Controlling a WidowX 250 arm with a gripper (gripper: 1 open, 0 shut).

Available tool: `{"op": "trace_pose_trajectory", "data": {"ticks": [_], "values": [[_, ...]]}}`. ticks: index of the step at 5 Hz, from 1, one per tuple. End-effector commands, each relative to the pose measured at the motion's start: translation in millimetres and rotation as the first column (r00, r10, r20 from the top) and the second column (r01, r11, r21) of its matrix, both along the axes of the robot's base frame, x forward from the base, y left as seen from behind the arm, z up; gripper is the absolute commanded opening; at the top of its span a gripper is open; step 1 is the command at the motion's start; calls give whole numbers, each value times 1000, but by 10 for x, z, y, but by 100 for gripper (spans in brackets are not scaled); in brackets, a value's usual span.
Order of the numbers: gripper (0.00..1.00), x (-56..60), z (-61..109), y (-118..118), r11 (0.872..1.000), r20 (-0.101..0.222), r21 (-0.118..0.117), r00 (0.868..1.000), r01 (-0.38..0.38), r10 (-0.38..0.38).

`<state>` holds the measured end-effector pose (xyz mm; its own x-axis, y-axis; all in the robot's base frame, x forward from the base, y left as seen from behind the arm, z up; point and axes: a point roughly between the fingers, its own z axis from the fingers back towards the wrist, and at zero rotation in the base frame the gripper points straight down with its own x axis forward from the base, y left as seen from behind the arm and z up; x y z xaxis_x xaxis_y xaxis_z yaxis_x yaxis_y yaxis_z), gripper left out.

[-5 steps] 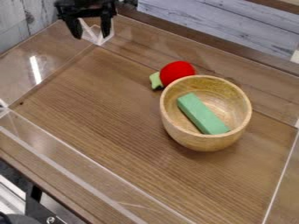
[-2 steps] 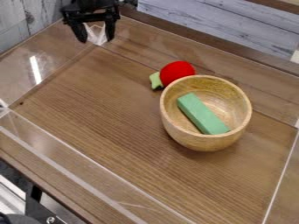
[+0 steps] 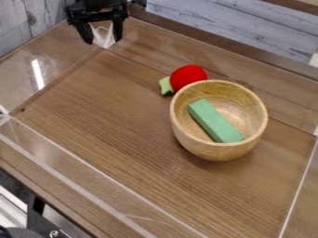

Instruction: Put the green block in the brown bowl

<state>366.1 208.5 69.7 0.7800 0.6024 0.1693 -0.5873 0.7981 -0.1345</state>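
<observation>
In the camera view, the green block [image 3: 215, 121] is lying aslant inside the brown bowl [image 3: 220, 147], right of centre on the wooden tabletop [image 3: 99, 130]. A red ball [image 3: 188, 76] is sitting just beside the bowl's upper-left rim. At upper left, the claw [image 3: 99, 35] is hanging with its jaws spread, gripping nothing.

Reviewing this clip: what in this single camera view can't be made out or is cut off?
- The gripper: its upper part and the arm are cut off by the top edge.
- The small green-yellow piece: in view at the red ball's lower-left side; shape unclear.
- The green block: its underside is hidden, so how it rests inside the brown bowl is unclear.
</observation>
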Motion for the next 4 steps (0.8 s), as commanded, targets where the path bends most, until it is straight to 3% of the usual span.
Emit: {"op": "trace_pose_trajectory", "data": {"ticks": [1, 3, 4], "values": [[100, 80, 310, 68, 997, 71, 44, 996, -65, 62], [100, 67, 366, -168, 992, 81, 41, 990, -118, 115], [100, 56, 454, -83, 995, 92, 31, 992, -89, 86]]}}
